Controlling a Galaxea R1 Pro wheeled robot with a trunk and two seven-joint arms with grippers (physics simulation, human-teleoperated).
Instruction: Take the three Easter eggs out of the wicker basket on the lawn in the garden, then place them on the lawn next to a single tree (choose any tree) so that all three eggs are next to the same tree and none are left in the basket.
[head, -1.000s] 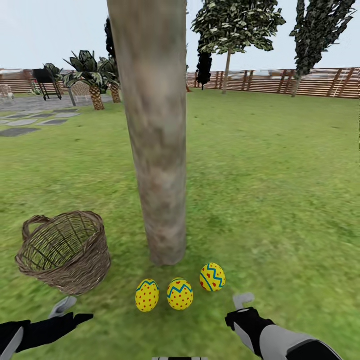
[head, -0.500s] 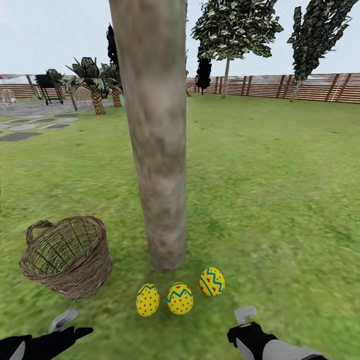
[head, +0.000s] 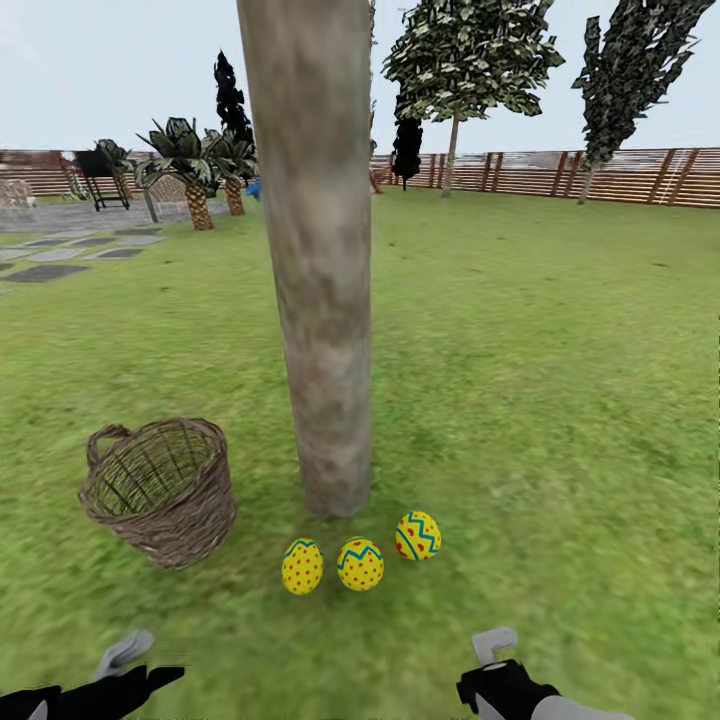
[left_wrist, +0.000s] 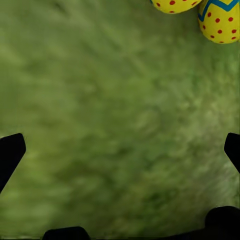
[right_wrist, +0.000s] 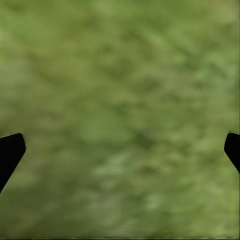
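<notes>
I had both claws low, down at the near edge of my head view. My left claw (head: 125, 665) was spread wide open with nothing in it. In its own wrist view, its dark fingertips (left_wrist: 11, 152) sat far apart over plain grass. My right claw (head: 495, 655) was spread wide open too, holding nothing, and its fingertips (right_wrist: 10, 150) were also far apart over the lawn (head: 560, 400).

The three Easter eggs (head: 360, 563) lay in a small row on the grass, ahead of both claws and between them. The left egg (head: 302, 566) and the middle egg were just beside each other. The right egg (head: 418, 535) sat a bit apart and closer to the trunk. All three were right at the foot of the tree (head: 325, 300), which stood straight up beyond them. Two of the eggs peeked in at the edge of my left wrist view (left_wrist: 220, 20).

The wicker basket (head: 160, 490) stood on the grass ahead of my left claw, off to the left of the tree. I could see no eggs in it.
</notes>
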